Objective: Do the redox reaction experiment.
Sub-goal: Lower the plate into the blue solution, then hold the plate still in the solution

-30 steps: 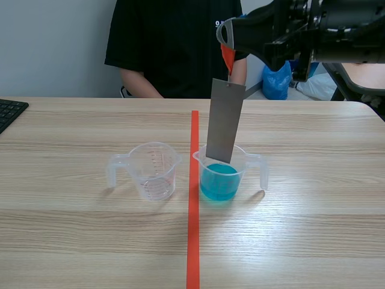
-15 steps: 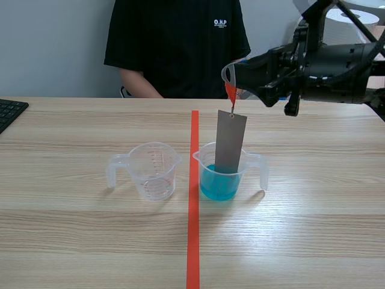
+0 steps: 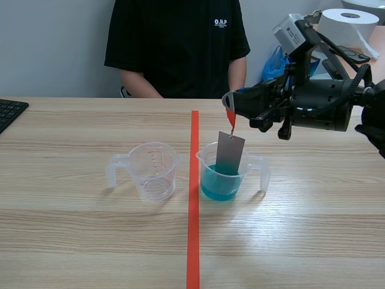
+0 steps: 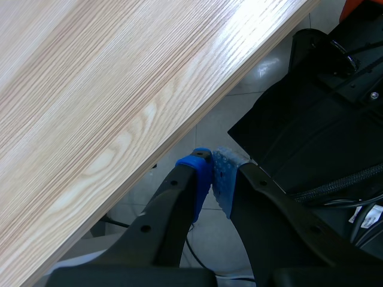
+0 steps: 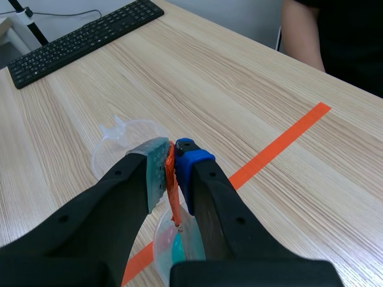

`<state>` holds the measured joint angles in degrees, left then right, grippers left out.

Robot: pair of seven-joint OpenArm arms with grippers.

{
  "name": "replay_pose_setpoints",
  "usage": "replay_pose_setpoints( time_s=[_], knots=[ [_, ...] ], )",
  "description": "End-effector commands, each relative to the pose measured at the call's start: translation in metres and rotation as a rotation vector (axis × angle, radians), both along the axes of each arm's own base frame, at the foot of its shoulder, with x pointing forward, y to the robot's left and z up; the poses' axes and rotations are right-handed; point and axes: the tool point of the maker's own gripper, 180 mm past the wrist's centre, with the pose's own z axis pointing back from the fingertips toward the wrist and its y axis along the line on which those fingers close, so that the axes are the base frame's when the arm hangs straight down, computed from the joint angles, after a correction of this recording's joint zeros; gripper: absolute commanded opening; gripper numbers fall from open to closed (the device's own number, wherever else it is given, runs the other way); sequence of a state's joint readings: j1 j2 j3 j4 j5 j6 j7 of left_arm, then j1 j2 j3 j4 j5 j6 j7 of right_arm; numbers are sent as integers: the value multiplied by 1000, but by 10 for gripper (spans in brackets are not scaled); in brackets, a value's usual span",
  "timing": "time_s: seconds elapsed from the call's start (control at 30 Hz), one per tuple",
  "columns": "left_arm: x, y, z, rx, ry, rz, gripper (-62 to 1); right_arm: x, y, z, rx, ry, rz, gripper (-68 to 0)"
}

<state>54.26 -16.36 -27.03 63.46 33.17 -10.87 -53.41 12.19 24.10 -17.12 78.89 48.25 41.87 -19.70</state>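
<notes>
Fingers, right: our right gripper has its pads closed on the orange-red tab, straight above the blue-liquid cup.
Fingers, left: our left gripper has its pads pressed together with nothing between them. It hangs past the edge of the table, over the floor. We cannot place it against the blue-liquid cup.
Plate: the grey metal plate hangs upright from the orange-red tab. Its lower end is inside the blue-liquid cup, down at the liquid, and its upper part rises above the rim.
Cup: the blue-liquid cup is clear and stands upright on the table, with its handle turned toward the right arm's side.
Second cup: the empty measuring cup stands near the blue-liquid cup on its left, not touching it. We see the tape line running between them, and its handle points away from the blue-liquid cup.
Keyboard: the black keyboard lies well to the left of the blue-liquid cup, beyond the empty measuring cup.
Person: we see a person in a black shirt sitting across the table, behind the blue-liquid cup.
</notes>
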Motion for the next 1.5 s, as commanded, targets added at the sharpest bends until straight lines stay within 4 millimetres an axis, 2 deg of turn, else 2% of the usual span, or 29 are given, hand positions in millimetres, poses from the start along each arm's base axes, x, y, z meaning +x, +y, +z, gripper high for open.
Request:
replay_pose_setpoints(
  time_s=[0.0,1.27,1.47],
  knots=[
    [2,0,3,-5,-16,5,-569,3,3,11,2,-38,15,-662],
    [0,1,2,-9,-11,12,-569,4,3,9,-11,-45,14,-662],
    [0,1,2,-9,-10,12,-569,4,2,14,-10,-58,13,-662]
  ],
)
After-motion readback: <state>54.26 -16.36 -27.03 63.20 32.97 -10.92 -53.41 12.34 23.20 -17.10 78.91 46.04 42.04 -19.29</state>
